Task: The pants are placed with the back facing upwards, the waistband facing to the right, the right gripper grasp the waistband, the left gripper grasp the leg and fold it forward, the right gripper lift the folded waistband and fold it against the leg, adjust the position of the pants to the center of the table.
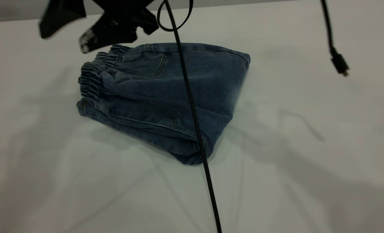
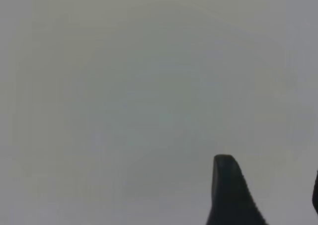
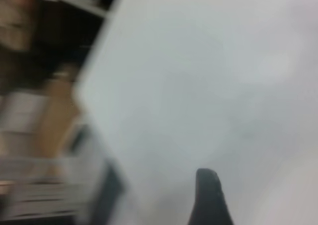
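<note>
You are looking down at a pale grey table [image 1: 308, 181], bare and smooth on the side of the pants nearest you, crossed only by soft shadows. A thin black cable [image 1: 195, 119] hangs across the view from the top edge down to the bottom, passing in front of the pants. The pants [image 1: 166, 97], blue denim, lie folded into a compact bundle, with open tabletop on every side. Their gathered elastic waistband [image 1: 93, 76] sits on top at the bundle's left end, and the folded edge is at its right end. Just beyond the waistband, a dark blurred gripper [image 1: 107, 27] hovers above the cloth, not holding it; you cannot tell whether its fingers are apart or together. Well to the right of the pants a second cable [image 1: 335, 55] dangles with a plug at its end. Past the pants, the table's far edge meets a darker band. Your left wrist view shows only plain tabletop and two dark fingertips, one mostly out of view. Your right wrist view shows one fingertip [image 3: 208, 197], the table's edge and blurred room clutter beyond it.
</note>
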